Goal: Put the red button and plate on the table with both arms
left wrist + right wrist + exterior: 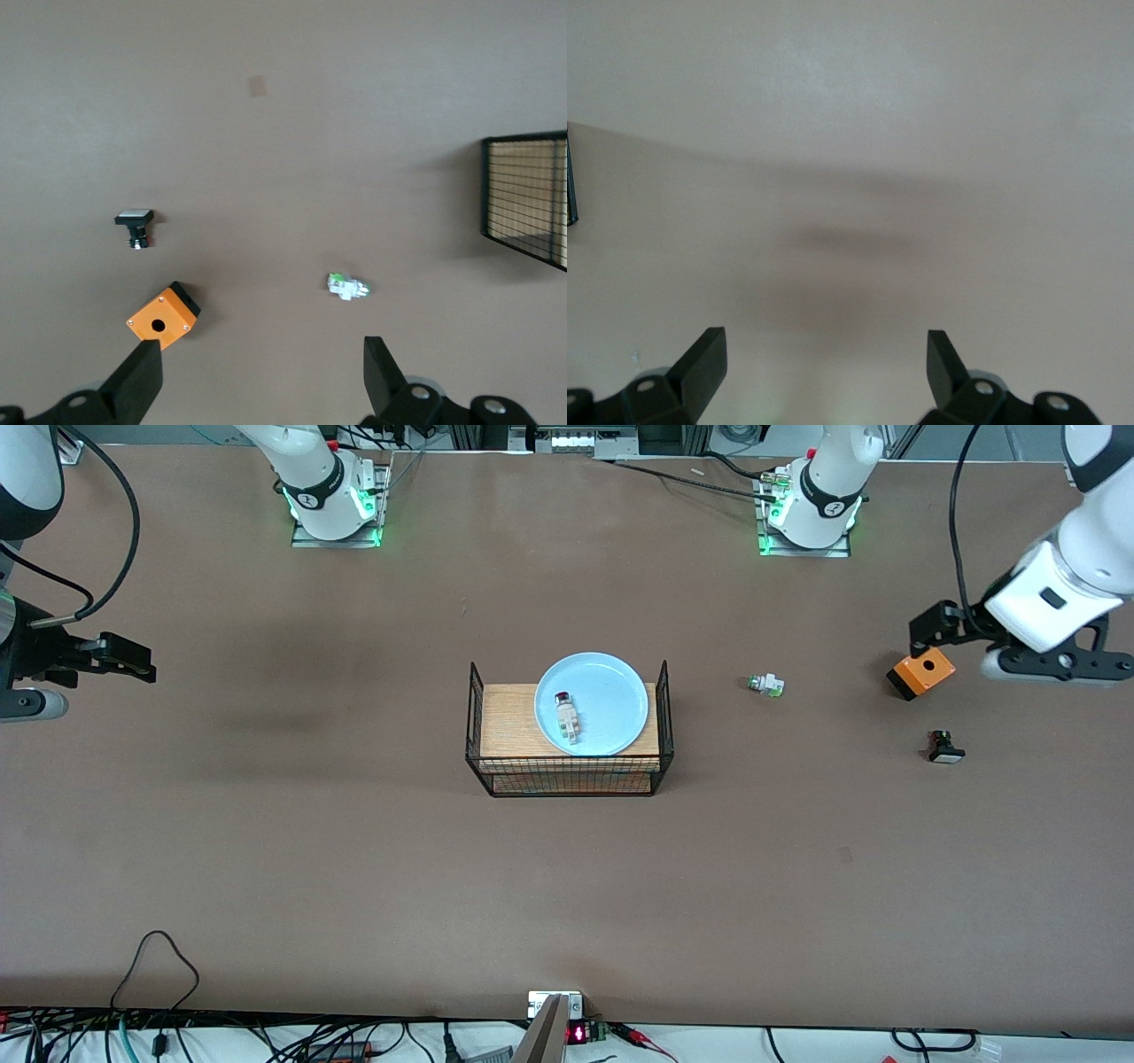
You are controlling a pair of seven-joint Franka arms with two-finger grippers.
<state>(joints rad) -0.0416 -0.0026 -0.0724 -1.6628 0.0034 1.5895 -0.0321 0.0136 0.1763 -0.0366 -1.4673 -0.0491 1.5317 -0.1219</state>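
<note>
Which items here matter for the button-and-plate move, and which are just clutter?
In play:
red button, lying on the plate
plate, on the shelf
table
left gripper, over the orange box, jaws open
right gripper, at the right arm's end, jaws open

Lying about:
wire-framed shelf
green-tipped white piece
orange box
black white-capped button

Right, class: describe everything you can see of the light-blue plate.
The plate is round, shallow and plain light blue, smooth and glossy like plastic or glazed ware. It lies flat and upright on the wooden shelf in its black wire frame, mid-table. The red button lies on its side in it. Neither hand touches it.
</note>
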